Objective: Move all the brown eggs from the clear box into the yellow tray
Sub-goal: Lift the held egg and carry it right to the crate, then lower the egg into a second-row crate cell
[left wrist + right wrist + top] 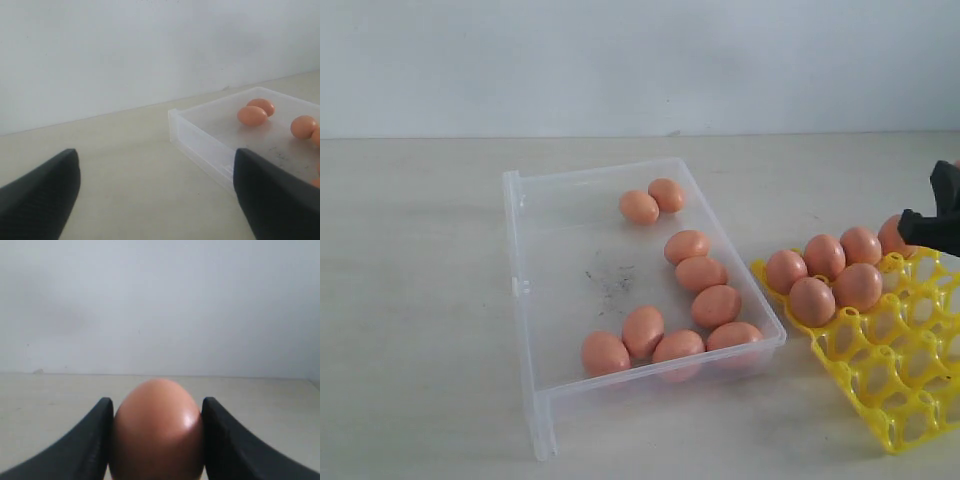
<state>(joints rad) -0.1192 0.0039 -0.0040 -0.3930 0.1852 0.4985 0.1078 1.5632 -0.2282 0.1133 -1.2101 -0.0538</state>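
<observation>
The right gripper (157,407) is closed on one brown egg (157,440); its two black fingers (92,442) press against the sides of this egg. The gripper hangs over the far edge of the yellow tray (890,370). Six other eggs (824,257) sit in the tray cups just beside it, and they are packed close together. The clear box (550,290) lies on the tabletop (410,300), well apart from the right gripper, and nine brown eggs (701,273) are inside it. The left gripper (155,165) is wide open and holds nothing. A corner of the clear box is near, in front of it.
</observation>
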